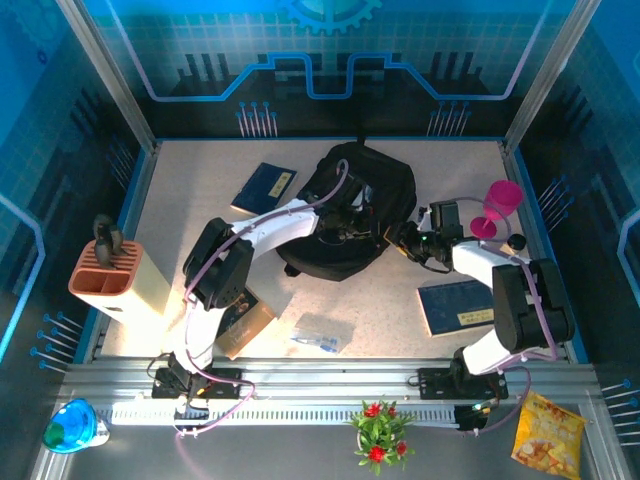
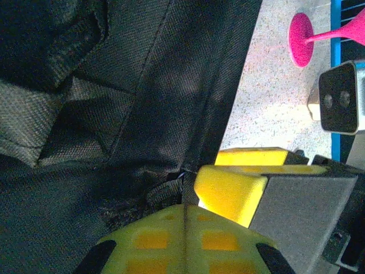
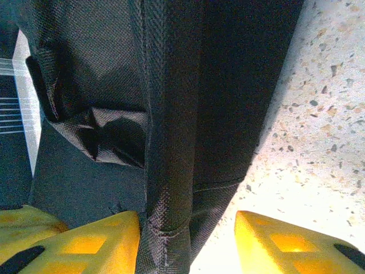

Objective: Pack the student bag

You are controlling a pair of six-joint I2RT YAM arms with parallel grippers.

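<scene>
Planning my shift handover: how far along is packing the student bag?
Done: nothing visibly packed. In hand: left gripper pinches the student bag's fabric; right gripper stands open astride a bag edge. Left: far blue book, near blue book and plastic packet lie on the table, outside it.

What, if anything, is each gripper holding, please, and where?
Left gripper: shut on what looks like a small tab of the student bag. Right gripper: open astride a bag fold, holding nothing.

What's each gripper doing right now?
Left gripper: shut, pinching fabric of the student bag.
Right gripper: open, straddling a fold of the bag.
</scene>
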